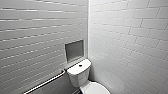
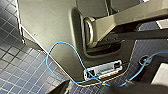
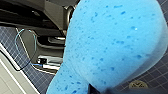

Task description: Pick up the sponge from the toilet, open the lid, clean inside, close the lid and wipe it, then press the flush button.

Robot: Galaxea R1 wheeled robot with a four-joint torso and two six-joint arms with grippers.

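- One dark tip of the right gripper (image 3: 96, 90) shows at the lower edge of the sponge (image 3: 112, 45), which it pinches.
- Bright blue and pitted, the sponge sits close before that wrist camera, above the dark small-tiled floor (image 3: 155, 72).
- On the left gripper (image 2: 100, 92), I cannot tell whether it is spread or closed; just dark shapes at the picture's edge.
- Beyond it, a thin blue cable (image 2: 62, 47) loops across the robot's grey base (image 2: 50, 30).
- Farther out, in the head view, the toilet (image 1: 80, 75) stands in the corner of white tiled walls (image 1: 130, 37).
- Its flush button (image 1: 80, 65) is a dark dot in the middle of the tank top.
- The lid (image 1: 96, 89) lies down over the bowl.
- A wall niche (image 1: 74, 50) sits above the tank, with a grab bar (image 1: 47, 82) just beside it.
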